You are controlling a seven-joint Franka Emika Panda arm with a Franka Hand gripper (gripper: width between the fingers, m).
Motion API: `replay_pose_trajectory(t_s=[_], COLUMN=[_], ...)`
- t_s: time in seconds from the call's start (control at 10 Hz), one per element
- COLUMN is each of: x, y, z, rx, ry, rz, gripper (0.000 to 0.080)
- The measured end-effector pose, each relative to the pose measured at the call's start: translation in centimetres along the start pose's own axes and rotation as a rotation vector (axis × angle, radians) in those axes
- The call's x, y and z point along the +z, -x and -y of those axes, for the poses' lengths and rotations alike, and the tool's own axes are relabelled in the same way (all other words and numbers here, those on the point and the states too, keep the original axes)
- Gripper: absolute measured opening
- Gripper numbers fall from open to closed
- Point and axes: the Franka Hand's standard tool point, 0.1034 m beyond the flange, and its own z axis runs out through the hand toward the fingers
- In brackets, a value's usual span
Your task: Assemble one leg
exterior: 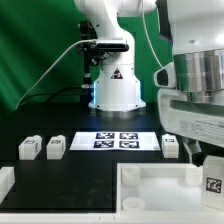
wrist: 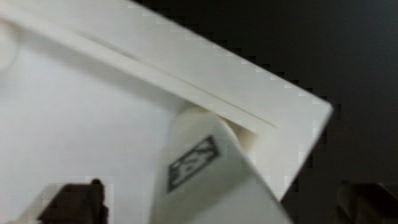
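A leg (exterior: 213,181), a small white block with a black-and-white tag, stands at the corner of the large white tray-like piece (exterior: 150,186) on the exterior view's right. My gripper (exterior: 211,160) hangs right over it. In the wrist view the leg (wrist: 222,165) lies between my dark fingers (wrist: 79,203), with a gap on each side, over the tray piece's corner (wrist: 267,95). The gripper (wrist: 217,198) looks open and does not touch the leg. Three more legs lie on the black table: two on the exterior view's left (exterior: 29,148) (exterior: 55,146) and one on its right (exterior: 170,146).
The marker board (exterior: 115,140) lies flat in the middle of the table. The arm's white base (exterior: 115,90) stands behind it. A white block (exterior: 5,182) sits at the front on the exterior view's left edge.
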Motion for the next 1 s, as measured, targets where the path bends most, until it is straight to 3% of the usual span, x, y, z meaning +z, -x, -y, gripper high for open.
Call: replay_pose_trajectory(t_s=[0.1,0.4,0.6,0.7,0.9,1.0], x=[0.17,0.48,0.55,0.50,0.42,0.68], y=[-0.44,-0.33,-0.32,-0.46,-0.91,-0.92], z=[0.73,0.84,0.66,0.60,0.38,0.25], rx=[-0.186,-0.161,0.010,0.124,0.521,0.693], ry=[0.026,0.025,0.027,0.023,-0.007,-0.037], rz=[-0.008,-0.004,-0.002,-0.002,0.017,0.030], gripper=[0.0649,0.0622,0.0298,0.0298,0.0298,0.0298])
